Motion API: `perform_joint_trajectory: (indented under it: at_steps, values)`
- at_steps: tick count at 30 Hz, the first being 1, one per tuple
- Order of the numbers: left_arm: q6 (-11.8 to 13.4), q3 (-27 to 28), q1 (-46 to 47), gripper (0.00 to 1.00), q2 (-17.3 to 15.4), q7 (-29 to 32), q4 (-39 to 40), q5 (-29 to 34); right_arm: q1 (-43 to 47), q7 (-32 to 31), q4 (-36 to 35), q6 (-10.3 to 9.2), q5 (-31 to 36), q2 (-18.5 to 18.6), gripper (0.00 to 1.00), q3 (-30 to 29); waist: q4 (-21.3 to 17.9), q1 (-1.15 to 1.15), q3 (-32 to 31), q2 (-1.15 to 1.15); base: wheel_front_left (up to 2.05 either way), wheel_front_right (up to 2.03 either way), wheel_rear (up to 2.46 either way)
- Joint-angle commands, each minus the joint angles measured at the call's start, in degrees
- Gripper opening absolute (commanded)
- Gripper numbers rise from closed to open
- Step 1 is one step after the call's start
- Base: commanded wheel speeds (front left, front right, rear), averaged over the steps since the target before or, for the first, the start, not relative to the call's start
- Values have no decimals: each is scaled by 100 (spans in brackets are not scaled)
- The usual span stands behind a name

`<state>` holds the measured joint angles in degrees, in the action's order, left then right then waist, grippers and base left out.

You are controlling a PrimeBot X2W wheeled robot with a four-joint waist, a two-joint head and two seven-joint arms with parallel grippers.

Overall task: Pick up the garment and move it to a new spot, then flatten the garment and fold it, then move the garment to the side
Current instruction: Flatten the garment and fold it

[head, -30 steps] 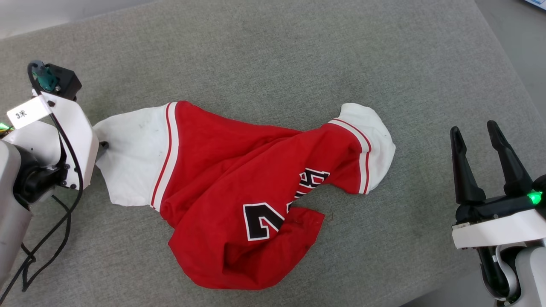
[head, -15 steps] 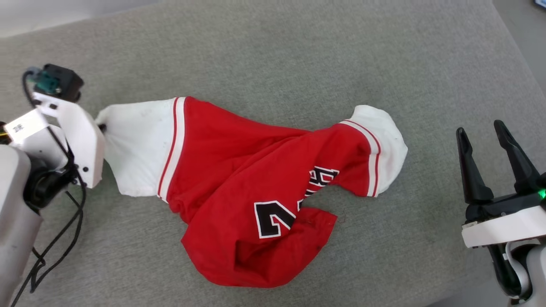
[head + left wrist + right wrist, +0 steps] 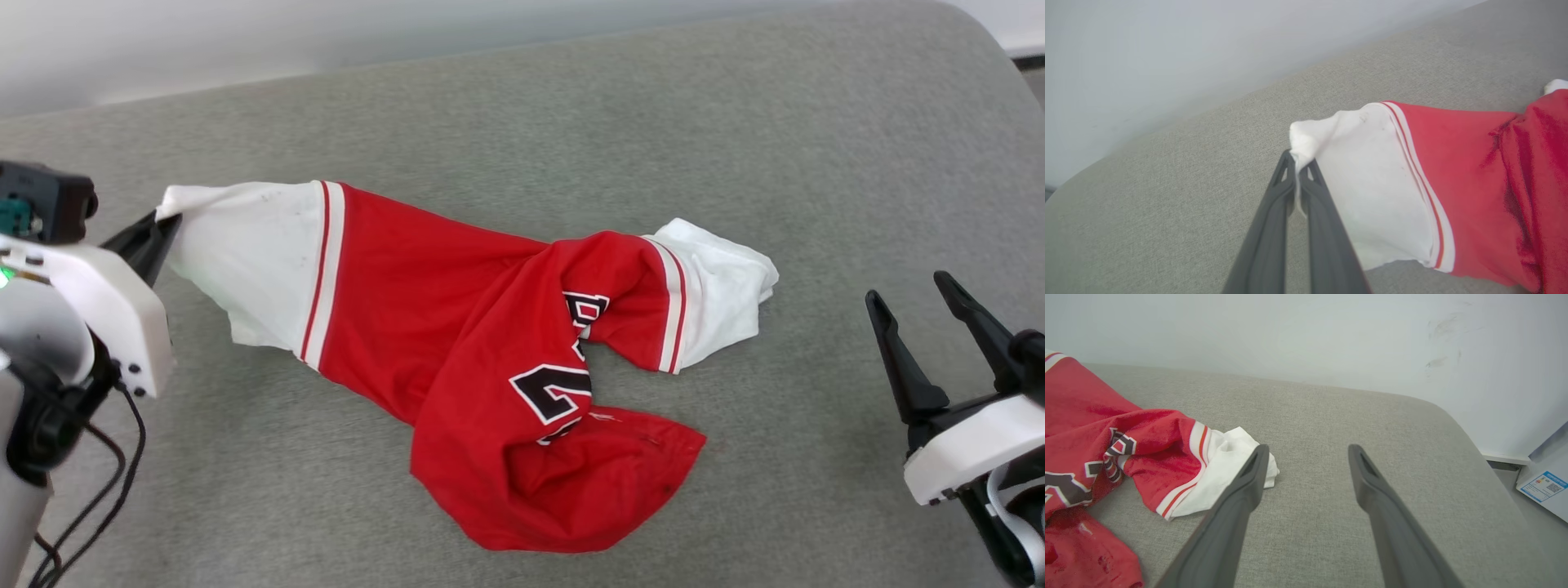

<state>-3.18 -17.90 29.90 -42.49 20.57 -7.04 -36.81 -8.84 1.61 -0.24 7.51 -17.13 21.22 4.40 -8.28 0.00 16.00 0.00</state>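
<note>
The garment (image 3: 457, 327) is a crumpled red jersey with white sleeves and black numbers, lying across the grey padded surface (image 3: 571, 122). My left gripper (image 3: 163, 224) is shut on the tip of the garment's left white sleeve (image 3: 1355, 171), which it holds slightly raised and stretched. In the left wrist view the two fingertips (image 3: 1312, 173) pinch the white cloth between them. The other white sleeve (image 3: 1220, 469) lies bunched on the surface. My right gripper (image 3: 908, 290) stands open to the right of the garment (image 3: 1106, 428), touching nothing.
The grey surface has rounded far corners, and a pale wall (image 3: 1290, 335) runs behind it. A label with a printed code (image 3: 1543, 486) is stuck on a white box beyond the right edge. Black cables (image 3: 90, 490) hang by my left arm.
My left gripper has closed on the tip of the left sleeve and lifted it. The head camera has tilted, so the far wall now shows.
</note>
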Motion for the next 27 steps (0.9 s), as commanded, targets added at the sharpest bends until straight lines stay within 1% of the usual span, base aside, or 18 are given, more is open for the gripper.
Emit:
perform_joint_trajectory:
  at_steps: [1,3,5,10,14,16,19,22,27]
  values:
    - [87,82,-209,0,-39,-91,231,-45,59,-230,-85,-4,-32,129,100,40,194,0,-108,0,0,0,0]
    - [177,140,-444,0,-101,-172,574,-65,45,-645,-163,-4,-91,268,100,114,298,0,-124,0,0,0,0]
    - [271,194,-694,0,-98,-230,936,-102,-48,-1128,-269,-5,-207,444,100,221,400,0,-124,0,0,0,0]
    - [539,149,-1227,0,-51,-260,1897,-59,-427,-2633,-457,-4,-563,888,100,475,665,0,-82,0,0,0,0]
    - [696,71,-1479,0,-3,-262,2462,21,-921,-3857,-407,-4,-844,1096,100,668,837,0,-4,0,0,0,0]
    - [757,24,-1528,0,26,-233,2662,65,-1166,-4341,-288,-4,-935,1185,100,788,931,0,56,0,0,0,0]
    - [780,-73,-1523,0,47,-228,2894,175,-1534,-4737,-42,-4,-911,1289,100,976,1071,0,157,0,0,0,0]
    - [826,-147,-1496,0,74,-224,3071,286,-1774,-4956,343,-4,-960,1224,100,1104,1175,0,256,0,0,0,0]
    - [811,-281,-1372,0,150,-199,3269,359,-2075,-4899,917,-4,-881,1223,100,1285,1369,0,461,0,0,0,0]
